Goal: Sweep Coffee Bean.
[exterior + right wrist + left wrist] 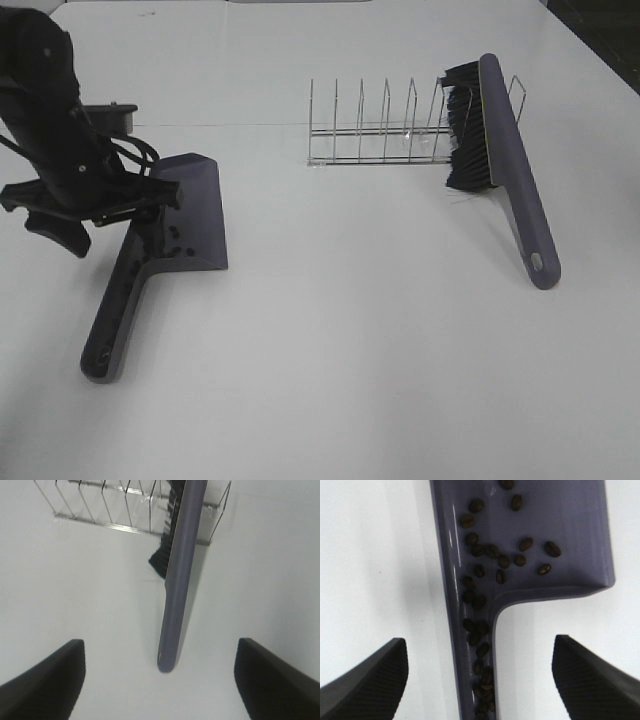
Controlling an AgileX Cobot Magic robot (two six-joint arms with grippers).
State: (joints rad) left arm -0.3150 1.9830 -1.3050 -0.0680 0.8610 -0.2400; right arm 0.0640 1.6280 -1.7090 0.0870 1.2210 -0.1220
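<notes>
The purple-grey dustpan (195, 205) lies flat on the white table at the left, its handle pointing toward the front edge. Several coffee beans (495, 560) lie in the dustpan (570, 530) and down its handle channel; a few show in the high view (172, 235). My left gripper (105, 215) hovers over the handle, open and empty (480, 680). The brush (520, 190) leans on a wire rack (390, 130), bristles up at the rack, handle tip on the table. My right gripper (160, 680) is open and empty, well above the brush handle (180, 580); it is out of the high view.
The wire rack (100, 510) stands at the back centre-right, with the brush's bristles (465, 130) against its right end. A dark area lies past the table's far right corner (600, 30).
</notes>
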